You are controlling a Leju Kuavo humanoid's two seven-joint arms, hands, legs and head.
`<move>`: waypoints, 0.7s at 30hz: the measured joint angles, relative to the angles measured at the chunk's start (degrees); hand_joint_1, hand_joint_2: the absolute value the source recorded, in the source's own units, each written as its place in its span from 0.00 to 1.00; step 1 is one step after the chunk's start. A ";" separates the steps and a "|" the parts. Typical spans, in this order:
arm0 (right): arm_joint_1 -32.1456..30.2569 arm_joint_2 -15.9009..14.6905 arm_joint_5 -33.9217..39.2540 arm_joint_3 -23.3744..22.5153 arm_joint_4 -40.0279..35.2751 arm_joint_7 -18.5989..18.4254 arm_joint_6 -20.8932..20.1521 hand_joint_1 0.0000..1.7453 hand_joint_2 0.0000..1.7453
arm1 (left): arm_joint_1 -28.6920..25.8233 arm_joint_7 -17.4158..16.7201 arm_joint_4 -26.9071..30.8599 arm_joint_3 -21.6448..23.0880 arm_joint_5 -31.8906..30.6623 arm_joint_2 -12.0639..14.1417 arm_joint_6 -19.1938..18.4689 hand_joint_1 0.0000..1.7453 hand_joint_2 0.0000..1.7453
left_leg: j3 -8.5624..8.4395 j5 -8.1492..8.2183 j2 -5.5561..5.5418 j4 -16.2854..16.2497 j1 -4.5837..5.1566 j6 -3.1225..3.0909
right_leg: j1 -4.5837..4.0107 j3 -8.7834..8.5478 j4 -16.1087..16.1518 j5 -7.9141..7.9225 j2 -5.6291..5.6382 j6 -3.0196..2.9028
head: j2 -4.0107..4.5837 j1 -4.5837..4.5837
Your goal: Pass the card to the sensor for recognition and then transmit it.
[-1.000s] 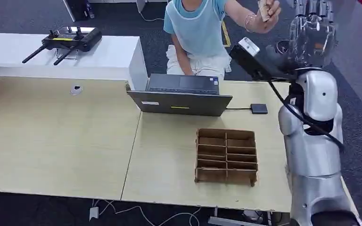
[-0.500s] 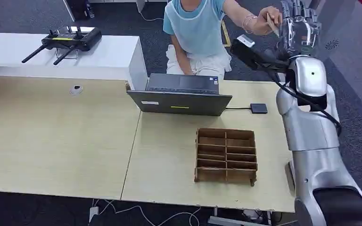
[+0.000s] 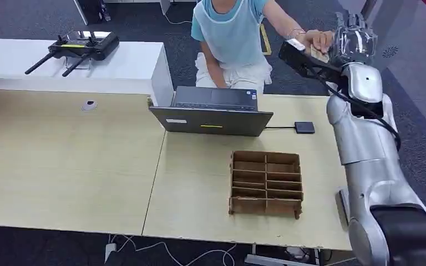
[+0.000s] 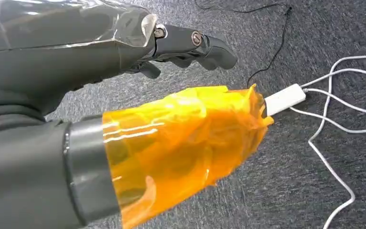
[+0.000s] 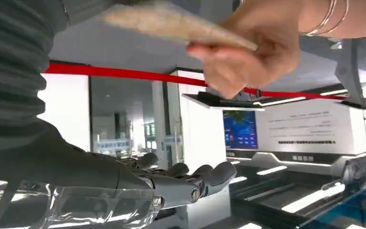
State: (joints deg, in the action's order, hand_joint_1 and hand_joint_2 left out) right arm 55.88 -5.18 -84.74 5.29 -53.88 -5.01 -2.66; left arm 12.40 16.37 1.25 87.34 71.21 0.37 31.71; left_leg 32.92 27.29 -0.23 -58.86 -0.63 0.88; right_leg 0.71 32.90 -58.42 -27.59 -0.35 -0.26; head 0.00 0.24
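The right hand is raised high at the far right, beyond the table's back edge, wrapped in clear plastic. In the right wrist view its dark fingers stretch out nearly straight, apart from the thumb, and hold nothing, so the hand is open. A person seated behind the laptop reaches one hand to the robot's palm and holds the card there; from the wrist camera the card appears as a blurred tan slab pinched in the person's fingers, above the robot's fingers and not touching them. Whether the card touches the palm in the head view cannot be told.

The left hand hangs over grey carpet, its thumb covered in orange film, its dark fingers extended and apart from the thumb with nothing between them: open. A white adapter with white cables lies on the floor beneath it.

On the table, a small dark sensor sits just right of the laptop, wired to it. A brown cardboard divider tray stands nearer the front edge. A drone controller rests on the white counter at the far left.
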 joint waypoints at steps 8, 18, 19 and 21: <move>-2.16 0.04 -1.11 -3.49 -3.10 0.28 2.45 1.00 1.00 | 0.10 0.02 0.00 0.00 -0.74 -0.02 -0.09 0.00 0.00 | 0.02 0.00 0.00 0.00 0.00 0.00 | 0.00 0.03 0.01 0.00 0.01 0.00 | -0.02 -0.02; -2.92 0.04 -1.53 -5.09 -4.79 0.42 2.42 1.00 1.00 | 0.17 0.04 0.00 0.00 -0.72 -0.04 -0.09 0.00 0.00 | 0.02 0.00 0.01 0.00 0.00 0.00 | 0.00 0.04 0.00 0.01 0.01 0.00 | 0.00 -0.02; -2.93 0.04 -1.53 -5.20 -4.79 0.42 2.42 1.00 1.00 | 0.18 0.07 0.00 0.00 -0.72 -0.04 -0.07 0.00 0.00 | 0.02 0.00 0.01 0.00 0.00 0.00 | 0.00 0.04 0.00 0.01 0.02 0.00 | 0.00 -0.02; -2.93 0.04 -1.55 -5.44 -4.81 0.52 2.42 1.00 1.00 | 0.18 0.11 0.00 0.00 -0.52 -0.04 0.04 0.00 0.00 | 0.02 0.00 0.00 0.00 0.00 0.00 | 0.00 0.04 0.00 0.00 0.01 0.00 | -0.02 -0.02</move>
State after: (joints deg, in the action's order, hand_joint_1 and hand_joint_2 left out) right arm 52.94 -5.14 -86.29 -0.15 -58.69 -4.48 -0.24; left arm 12.59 16.48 1.25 87.34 70.69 0.33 31.76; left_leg 32.94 27.29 -0.23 -58.86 -0.63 0.88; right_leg 0.71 32.94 -58.42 -27.59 -0.34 -0.27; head -0.02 0.22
